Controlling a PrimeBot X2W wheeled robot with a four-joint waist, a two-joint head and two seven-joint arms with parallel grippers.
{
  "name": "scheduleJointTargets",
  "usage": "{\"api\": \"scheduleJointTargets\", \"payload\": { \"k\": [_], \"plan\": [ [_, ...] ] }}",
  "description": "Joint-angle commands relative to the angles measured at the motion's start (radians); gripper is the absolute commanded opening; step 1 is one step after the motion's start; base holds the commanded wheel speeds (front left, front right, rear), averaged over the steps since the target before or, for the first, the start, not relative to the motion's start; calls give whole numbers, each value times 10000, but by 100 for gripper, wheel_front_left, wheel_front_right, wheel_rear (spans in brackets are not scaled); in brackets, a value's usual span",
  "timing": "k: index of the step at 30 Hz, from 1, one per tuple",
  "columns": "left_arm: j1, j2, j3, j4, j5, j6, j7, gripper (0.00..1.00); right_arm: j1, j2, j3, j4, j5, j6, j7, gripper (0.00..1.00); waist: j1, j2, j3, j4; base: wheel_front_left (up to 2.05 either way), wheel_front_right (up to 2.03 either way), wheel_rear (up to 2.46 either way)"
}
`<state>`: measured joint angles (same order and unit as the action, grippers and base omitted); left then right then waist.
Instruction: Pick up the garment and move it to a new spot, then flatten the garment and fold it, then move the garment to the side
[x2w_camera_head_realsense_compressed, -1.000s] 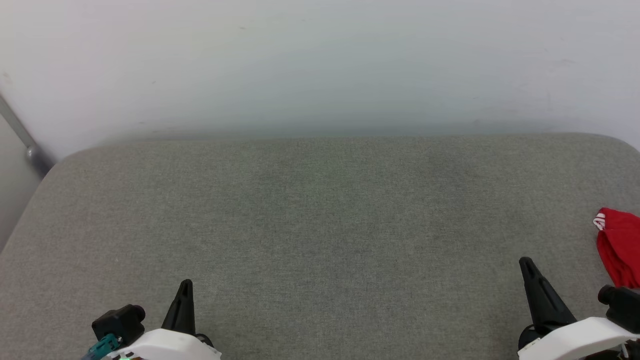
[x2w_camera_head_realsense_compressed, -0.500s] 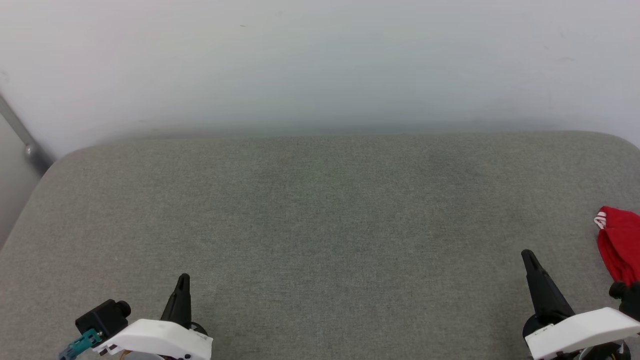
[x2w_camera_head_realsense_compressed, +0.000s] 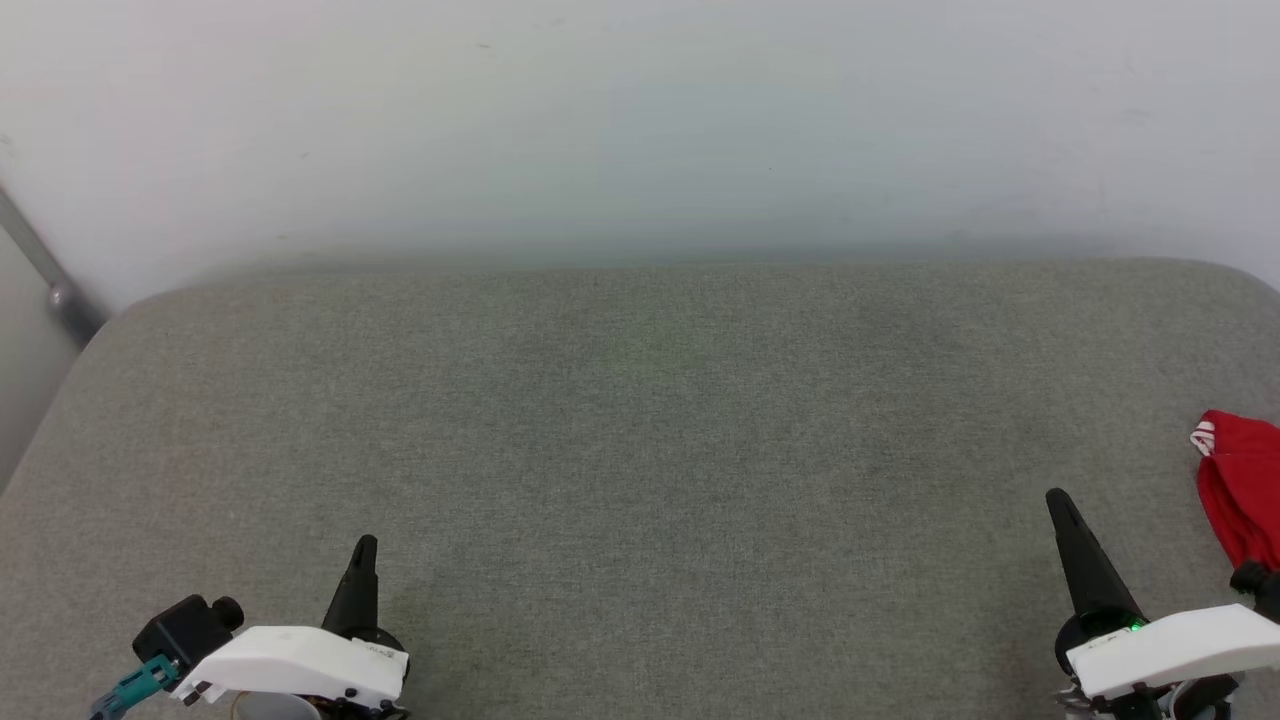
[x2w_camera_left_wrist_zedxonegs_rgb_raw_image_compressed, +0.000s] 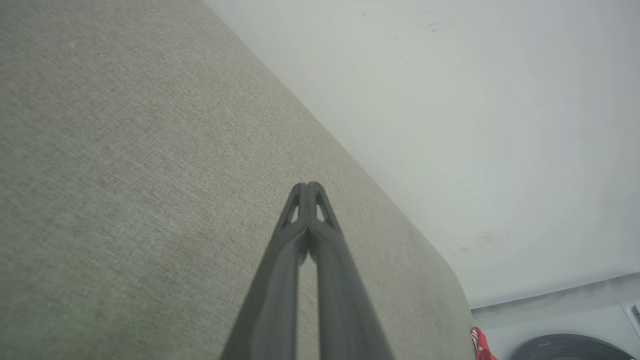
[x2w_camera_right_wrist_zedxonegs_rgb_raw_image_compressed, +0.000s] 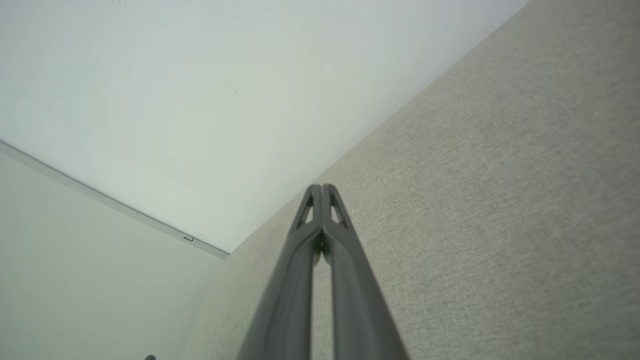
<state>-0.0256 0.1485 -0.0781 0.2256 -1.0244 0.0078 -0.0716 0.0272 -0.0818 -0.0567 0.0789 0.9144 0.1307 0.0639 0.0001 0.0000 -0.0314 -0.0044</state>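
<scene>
Left jaws: on the left gripper (x2w_camera_head_realsense_compressed: 366, 545) I saw the two dark fingers pressed together tip to tip, with nothing between them. It hung over the near-left part of the grey upholstered surface (x2w_camera_head_realsense_compressed: 640, 420), close to the near edge.
Right jaws: the right gripper (x2w_camera_head_realsense_compressed: 1055, 497) was likewise closed tight and held nothing. It sat over the near-right part of the surface, fingers leaning toward the far-left.
Garment: the garment (x2w_camera_head_realsense_compressed: 1240, 490) lay bunched at the right edge of the surface, red cloth with a bit of red-and-white striped trim at its far end. The head view cut it off at the side. It was just to the right of the right gripper and apart from its fingers.
Garment, left wrist view: a sliver of red (x2w_camera_left_wrist_zedxonegs_rgb_raw_image_compressed: 479, 341) showed at the far right end of the surface.
Backdrop: a pale wall (x2w_camera_head_realsense_compressed: 640, 120) ran along the far edge, and a grey metal bar (x2w_camera_head_realsense_compressed: 45, 275) slanted by the far-left corner.
Possible container: a dark round shape (x2w_camera_left_wrist_zedxonegs_rgb_raw_image_compressed: 565, 347) showed past the right end of the surface. I could not tell what it was, nor what lay in it.
</scene>
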Motion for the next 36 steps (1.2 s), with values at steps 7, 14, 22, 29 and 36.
{"api": "scheduleJointTargets", "payload": {
  "k": [7, 14, 22, 29, 36],
  "plan": [
    [-340, -114, 318, -52, -827, -226, 252, 0, -420, 46, -99, 152, 1020, 1, 82, 0, -1, 0, 32, 5, 0, 0, 0],
    [-409, -222, 525, -22, -1472, -379, 457, 0, -547, 79, -156, 347, 1784, 1, 142, 0, -1, 0, 62, 8, 0, 0, 0],
    [-494, -340, 748, 10, -2159, -539, 682, 0, -695, 112, -217, 553, 2603, 1, 186, 0, -1, 0, 97, 13, 0, 0, 0],
    [-549, -440, 928, 40, -2723, -674, 855, 0, -808, 139, -265, 717, 3269, 1, 231, 0, -1, 0, 127, 17, 0, 0, 0],
    [-606, -528, 1100, 66, -3252, -805, 1038, 0, -910, 167, -312, 878, 3896, 1, 272, 0, -1, 0, 158, 20, 0, 0, 0]
  ]
}}
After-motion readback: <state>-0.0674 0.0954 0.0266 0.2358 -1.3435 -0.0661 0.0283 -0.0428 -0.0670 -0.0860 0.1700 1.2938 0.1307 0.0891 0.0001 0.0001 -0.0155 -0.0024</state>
